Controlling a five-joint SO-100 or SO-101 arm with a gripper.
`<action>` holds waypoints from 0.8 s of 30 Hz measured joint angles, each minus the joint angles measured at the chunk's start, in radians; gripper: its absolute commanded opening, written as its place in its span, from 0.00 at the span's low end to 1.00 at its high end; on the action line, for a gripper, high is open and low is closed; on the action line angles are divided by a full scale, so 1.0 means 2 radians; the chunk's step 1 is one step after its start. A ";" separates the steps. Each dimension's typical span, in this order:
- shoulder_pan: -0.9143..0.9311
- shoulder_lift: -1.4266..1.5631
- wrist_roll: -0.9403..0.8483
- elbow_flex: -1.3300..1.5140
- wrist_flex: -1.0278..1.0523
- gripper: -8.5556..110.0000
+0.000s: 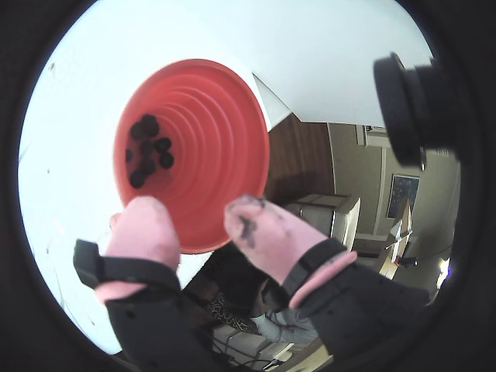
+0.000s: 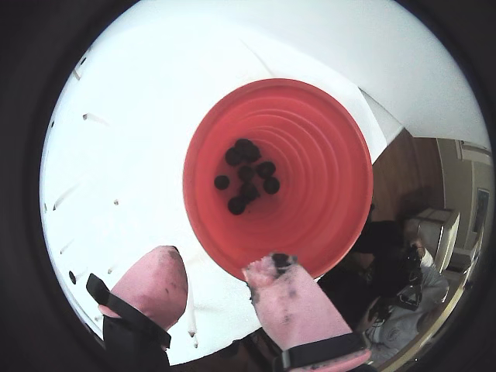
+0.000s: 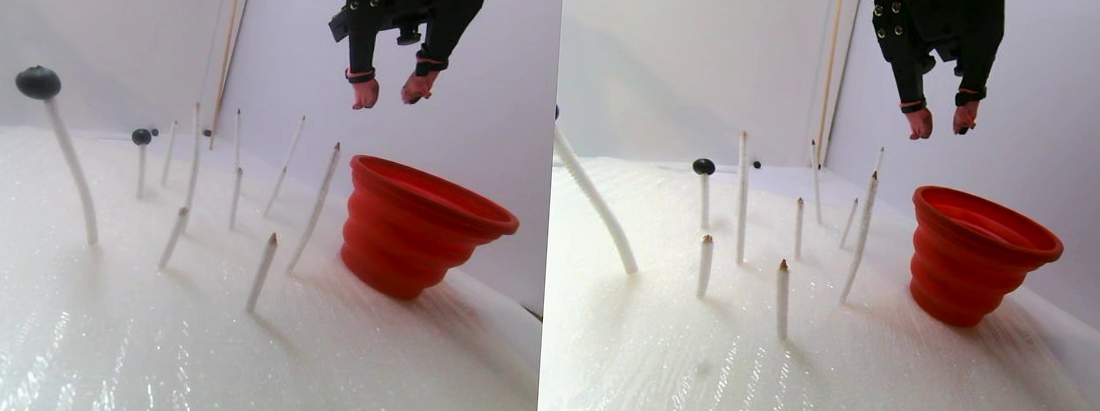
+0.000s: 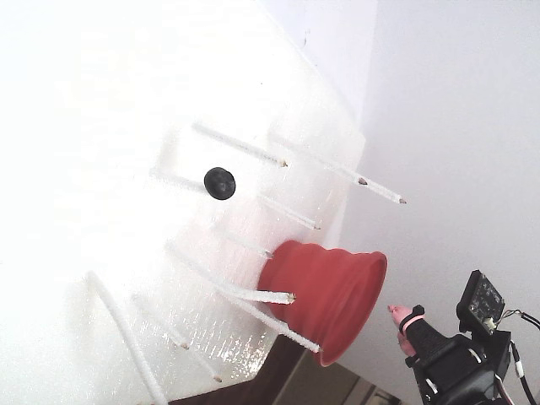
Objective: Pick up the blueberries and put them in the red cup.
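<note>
Only in both wrist views: blueberries (image 1: 147,151) (image 2: 248,177) inside red cup (image 1: 209,155) (image 2: 310,178).

Cup at my three o'clock, rods to its left.
In the stereo pair view I see the red cup (image 3: 423,226) right of the rods (image 3: 262,270); one berry (image 3: 38,82) sits on a nine o'clock rod.

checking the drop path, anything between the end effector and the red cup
Nothing: in the stereo pair view the end effector hangs open above the red cup with only bare air between.
</note>
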 measured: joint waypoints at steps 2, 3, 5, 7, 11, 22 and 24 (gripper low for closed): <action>-0.009 0.012 0.000 0.007 0.005 0.20; -0.012 0.015 0.000 0.009 0.007 0.20; -0.021 0.022 0.002 0.012 0.016 0.20; -0.030 0.029 0.006 0.017 0.022 0.20; -0.048 0.045 0.008 0.029 0.028 0.20; -0.098 0.085 0.023 0.050 0.054 0.19; -0.108 0.092 0.021 0.054 0.061 0.19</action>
